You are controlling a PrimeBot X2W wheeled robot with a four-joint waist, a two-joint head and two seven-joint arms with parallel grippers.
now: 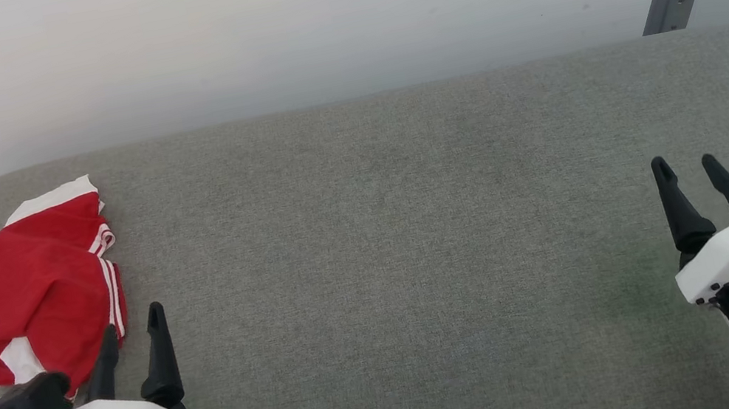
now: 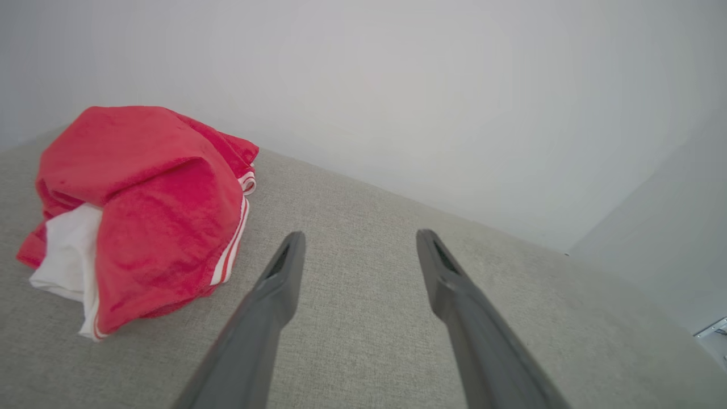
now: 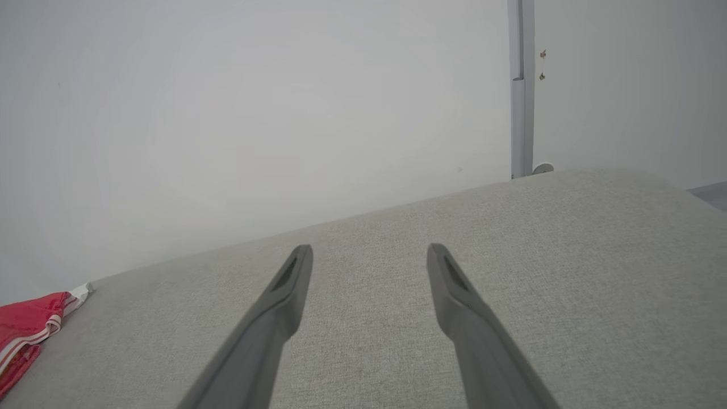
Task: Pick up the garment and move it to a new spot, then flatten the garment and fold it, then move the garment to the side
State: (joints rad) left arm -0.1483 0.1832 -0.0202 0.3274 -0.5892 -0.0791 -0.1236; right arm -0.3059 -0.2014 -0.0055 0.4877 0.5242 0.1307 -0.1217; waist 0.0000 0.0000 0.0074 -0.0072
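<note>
Nearest the lens, at lower left: the left gripper [image 1: 132, 322], spread wide with nothing between the two dark fingers [image 1: 158, 353], poised just beside the near edge of the garment [image 1: 41, 284]. At lower right, well apart from the cloth: the right gripper [image 1: 683, 162], likewise spread and empty. Lies bunched in a loose heap at the far-left end of the grey padded surface [image 1: 379, 247], close to the rounded back corner and the pale wall [image 1: 301, 13]. Looks light, limp and soft, likely to sag and drape on lifting, with no stiffness to keep a shape. Seems neither slippery nor fragile, though prone to layers sliding over one another. Calls for a pinch on a raised fold rather than on a flat patch. From the left wrist view, probably best taken at the humped red ridge on top or at the striped hem facing the fingers. Risks catching a single layer only, or dragging the heap along the upholstery instead of raising it. Shows mostly bright red, with a white panel tucked under at the near-left side, another white strip at the far edge, and narrow red-and-white striped trim along the right-hand border. Hides any chest lettering inside the folds. Remains a crumpled lump to judge by shape, not yet flattened, with the first pick not yet made.
</note>
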